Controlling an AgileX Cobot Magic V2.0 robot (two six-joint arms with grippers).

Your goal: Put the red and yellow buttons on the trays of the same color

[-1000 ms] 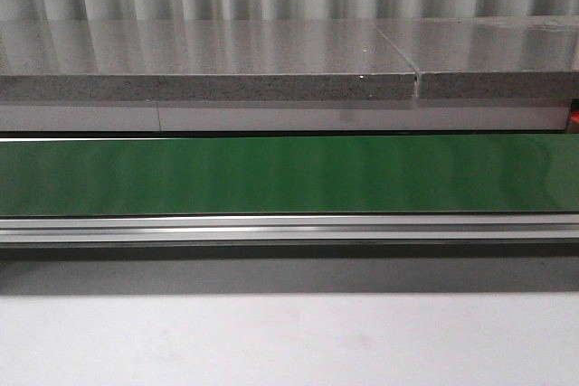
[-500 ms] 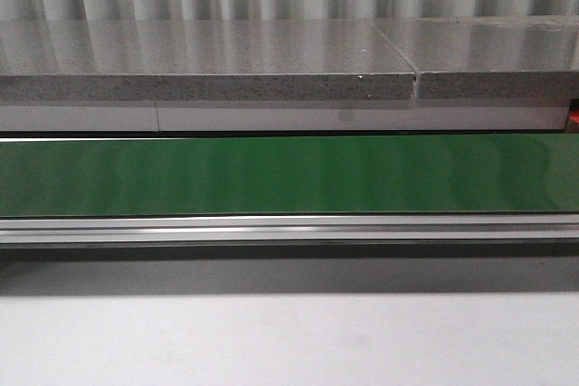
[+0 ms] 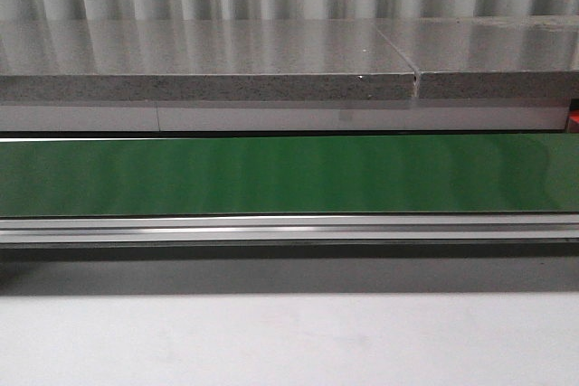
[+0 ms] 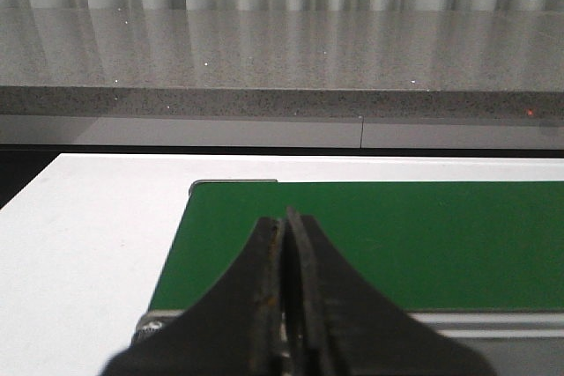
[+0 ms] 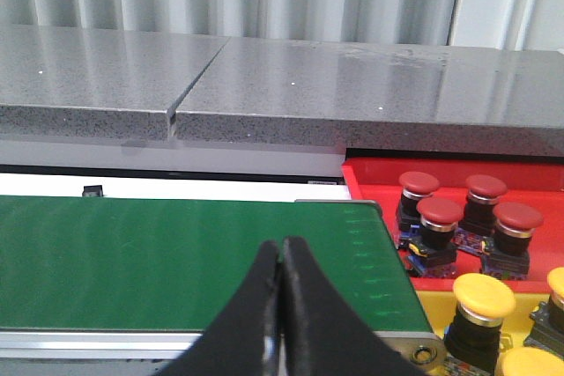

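Note:
In the right wrist view, several red buttons (image 5: 441, 213) stand in a red tray (image 5: 370, 175) just past the end of the green belt (image 5: 176, 261). Yellow buttons (image 5: 483, 297) stand in a yellow tray (image 5: 434, 305) beside it. My right gripper (image 5: 282, 244) is shut and empty, over the near edge of the belt, left of the trays. My left gripper (image 4: 285, 217) is shut and empty over the other end of the belt (image 4: 397, 235). No button lies on the belt in any view. The front view shows the belt (image 3: 289, 174) but neither gripper.
A grey stone counter (image 3: 208, 70) runs behind the belt, with a seam (image 3: 414, 83). A metal rail (image 3: 289, 228) borders the belt's near side. White table (image 3: 289, 341) lies in front. A sliver of red (image 3: 574, 118) shows at the far right.

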